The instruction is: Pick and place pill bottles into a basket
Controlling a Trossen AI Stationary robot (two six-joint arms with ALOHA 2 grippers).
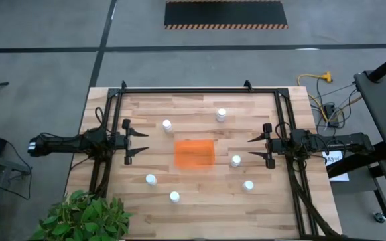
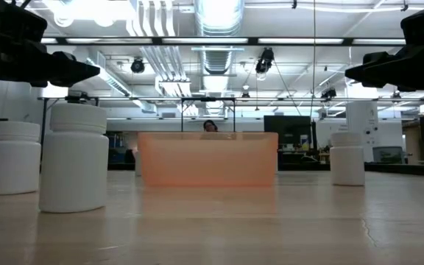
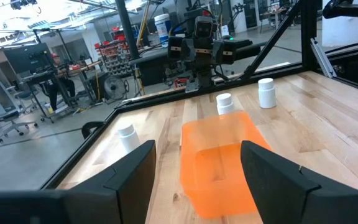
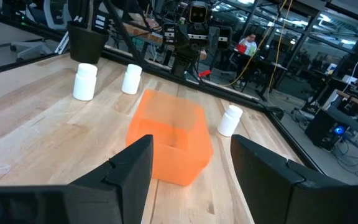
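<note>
The orange basket (image 1: 194,153) stands on the middle of the wooden table, and also shows in the low view (image 2: 208,158). Several white pill bottles stand upright around it, among them one far left of it (image 1: 167,124), one far right (image 1: 221,114) and one beside its right end (image 1: 236,160). My left gripper (image 1: 143,142) hovers open left of the basket, pointing level at it (image 3: 219,158). My right gripper (image 1: 252,147) hovers open right of the basket (image 4: 169,143), facing it. Nothing is between either pair of fingers.
More bottles stand near the front edge (image 1: 151,179) (image 1: 174,196) (image 1: 248,186). A black frame rail (image 1: 200,90) runs along the table's far side and down both ends. A potted plant (image 1: 82,217) overhangs the near left corner. A person (image 2: 210,126) sits far behind the basket.
</note>
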